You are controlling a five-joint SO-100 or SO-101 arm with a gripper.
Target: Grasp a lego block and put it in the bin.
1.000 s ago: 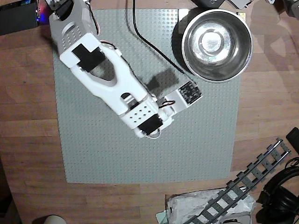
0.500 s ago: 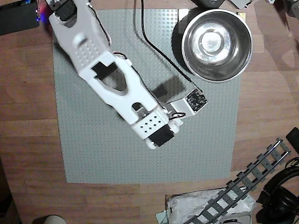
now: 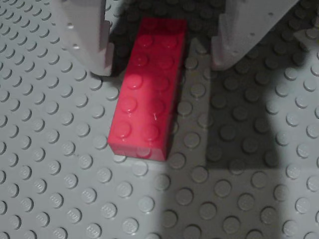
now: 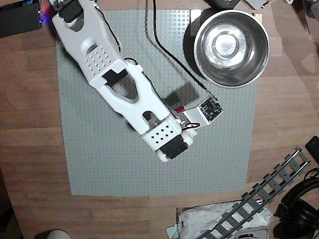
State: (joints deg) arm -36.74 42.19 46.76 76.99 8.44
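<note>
In the wrist view the red-pink lego block (image 3: 149, 94) lies flat on the grey studded baseplate (image 3: 60, 164), its long side running away from the camera. My gripper (image 3: 162, 64) is open, with the white fingers (image 3: 84, 40) standing on either side of the block's far end and gaps on both sides. In the overhead view the white arm (image 4: 129, 94) reaches from the top left to mid-plate. Only a red sliver of the block (image 4: 180, 108) shows beside the wrist. The bin, a shiny steel bowl (image 4: 231, 47), sits at the plate's top right corner, up and to the right of the gripper.
A black cable (image 4: 169, 52) runs across the baseplate (image 4: 99, 164) from the top edge to the wrist camera (image 4: 209, 109). A dark toy track (image 4: 264, 199), a plastic bag (image 4: 219, 221) and black headphones (image 4: 301, 204) lie on the wooden table at the lower right.
In the overhead view the arm has stretched down and to the right across the plate. The red sliver of the block has come into sight by the wrist.
</note>
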